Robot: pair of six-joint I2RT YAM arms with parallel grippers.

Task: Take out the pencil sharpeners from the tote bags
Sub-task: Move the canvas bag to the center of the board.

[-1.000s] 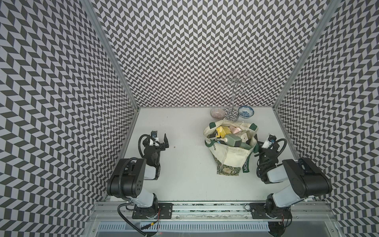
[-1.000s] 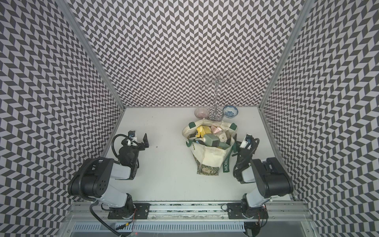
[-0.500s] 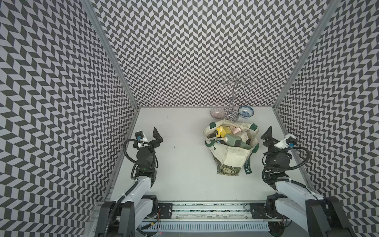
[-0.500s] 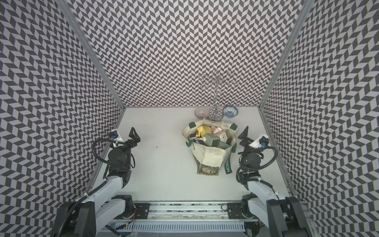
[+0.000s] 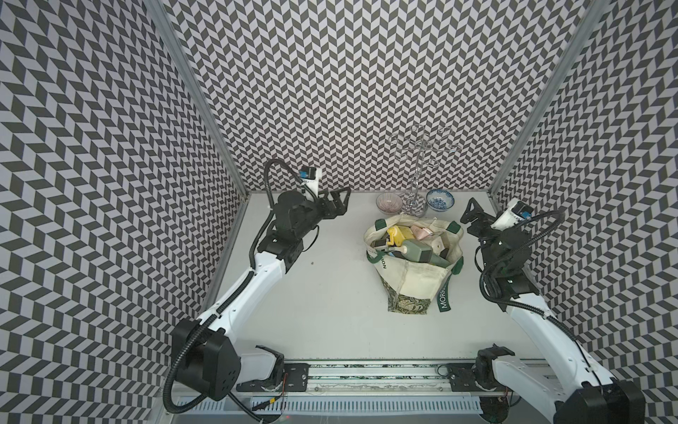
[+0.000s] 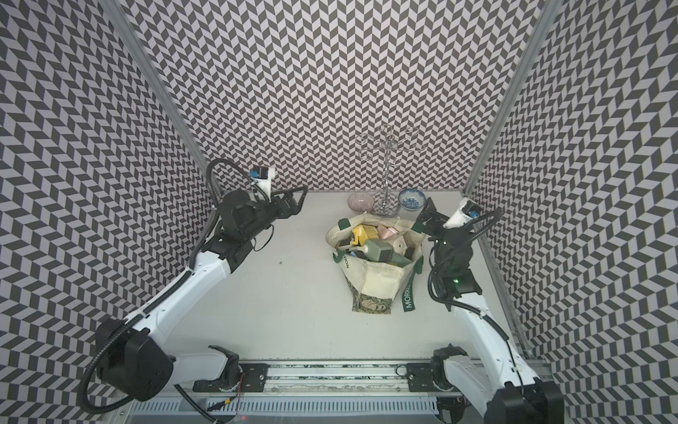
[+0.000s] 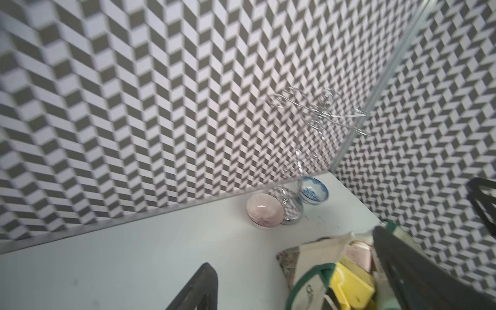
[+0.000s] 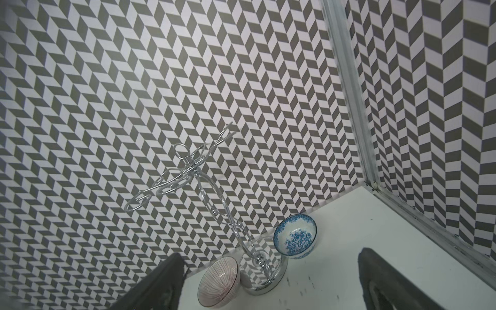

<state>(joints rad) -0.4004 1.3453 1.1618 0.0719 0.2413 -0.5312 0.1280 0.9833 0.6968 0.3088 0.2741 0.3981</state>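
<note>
Right, both claws gape, nothing gripped: the left claw (image 5: 339, 202) hangs over the far left of the table (image 5: 323, 293), well apart from the tote bag (image 5: 414, 279), while the right claw (image 5: 471, 213) sits just beside its right rim. Every visible one of the pencil sharpeners (image 5: 416, 251) is in that bag, heaped to the open mouth: yellow, green, pink, beige. Best play, I'd say: drop onto the top green one, pinch its body, lift straight, dodging the straps. The pink bowl (image 5: 389, 203) and blue bowl (image 5: 439, 199) behind look empty.
</note>
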